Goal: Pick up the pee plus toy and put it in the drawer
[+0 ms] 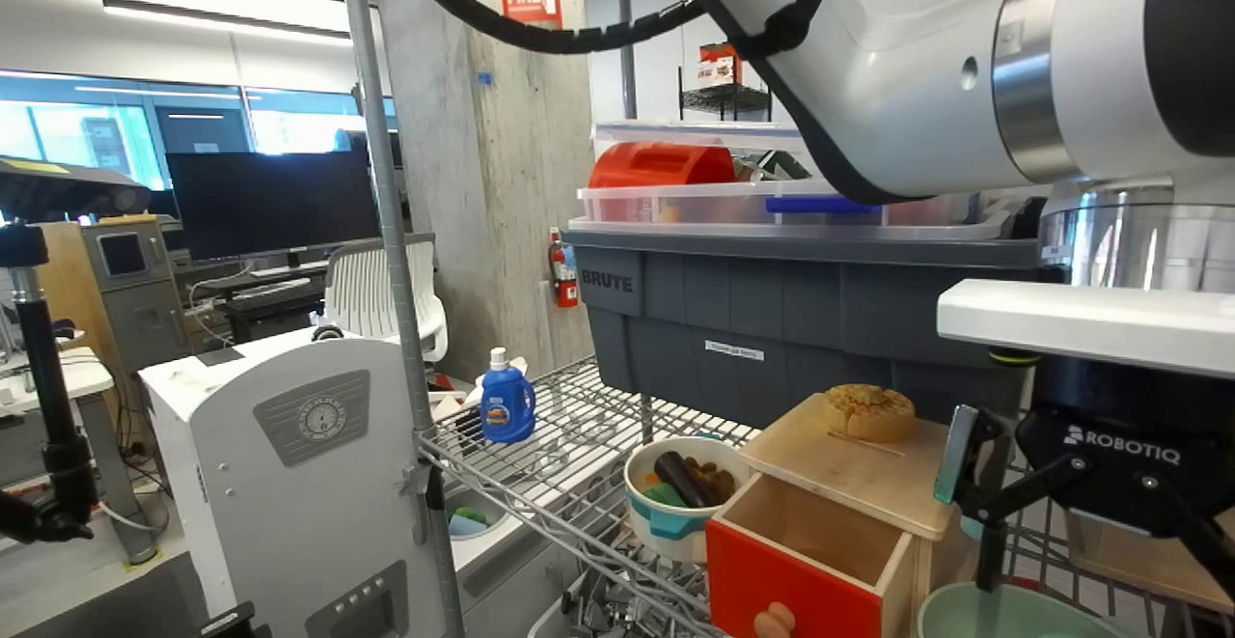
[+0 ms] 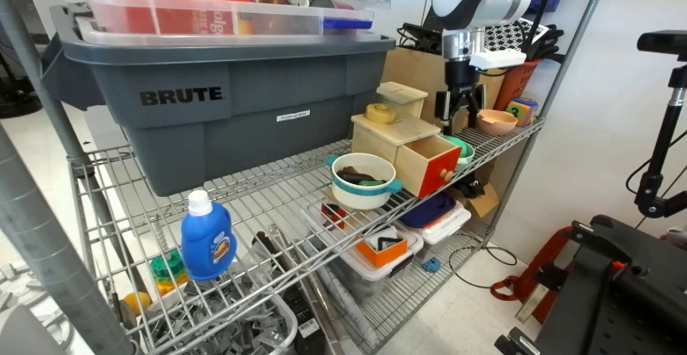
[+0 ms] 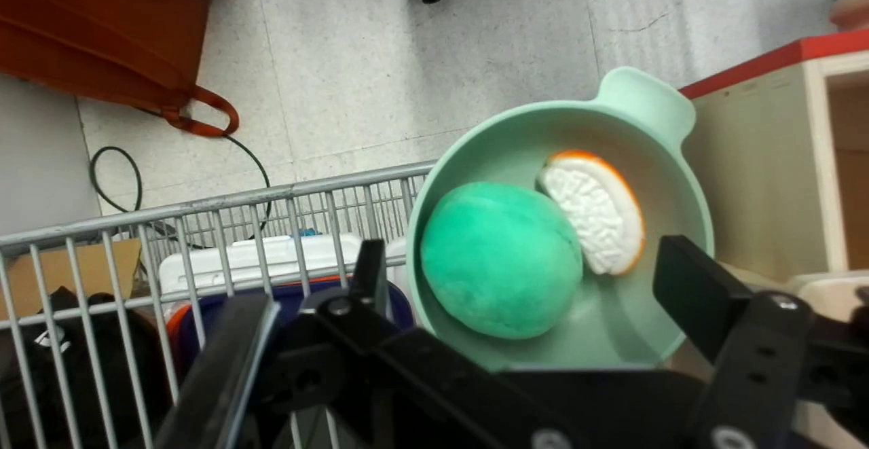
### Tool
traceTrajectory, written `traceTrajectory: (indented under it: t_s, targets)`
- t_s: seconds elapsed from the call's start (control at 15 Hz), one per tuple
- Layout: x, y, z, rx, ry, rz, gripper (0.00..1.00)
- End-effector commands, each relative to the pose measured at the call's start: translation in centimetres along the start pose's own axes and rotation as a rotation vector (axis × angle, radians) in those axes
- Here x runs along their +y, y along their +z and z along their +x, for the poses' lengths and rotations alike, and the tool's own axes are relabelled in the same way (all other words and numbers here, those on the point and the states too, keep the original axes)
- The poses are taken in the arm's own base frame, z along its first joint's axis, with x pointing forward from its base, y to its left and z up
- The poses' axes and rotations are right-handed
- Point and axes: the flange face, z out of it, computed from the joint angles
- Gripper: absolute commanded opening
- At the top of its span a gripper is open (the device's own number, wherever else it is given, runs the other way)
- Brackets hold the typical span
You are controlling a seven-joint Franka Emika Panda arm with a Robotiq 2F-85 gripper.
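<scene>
Wrist view: ball [image 3: 501, 260], mint green, lies in a bowl [image 3: 543, 130] just beside an orange slice [image 3: 597, 211]; not yet gripped. Gripper [image 3: 526, 265], above the bowl: fingers [image 3: 696, 286] spread, framing the ball; how low they reach is hard to judge. Drawer [image 1: 820, 595], red, stands pulled out of its box [image 1: 888, 485] in both exterior views. Reckoned done: drawer readied, gripper lined up. Outstanding: grasp, lift, carry, deposit, release.

A red sign [image 1: 531, 3] on the far concrete column [image 1: 473, 165] reads FIRE. The grey tote [image 2: 252, 105] reads BRUTE; to its right, the gripper [image 2: 460, 123] says ROBOTIQ and a block [image 2: 522, 112] shows 3.
</scene>
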Motion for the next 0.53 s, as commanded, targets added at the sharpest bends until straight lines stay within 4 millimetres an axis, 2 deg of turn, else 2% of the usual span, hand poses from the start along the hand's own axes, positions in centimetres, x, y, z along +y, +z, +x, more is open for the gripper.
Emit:
traceTrajectory:
  t_s: [0.0, 0.47]
  targets:
    - [-0.24, 0.14, 0.72, -0.017, 0.003, 0.0, 1.0]
    - [-0.37, 1.07, 1.19, -0.026, 0.0, -0.002, 1.0]
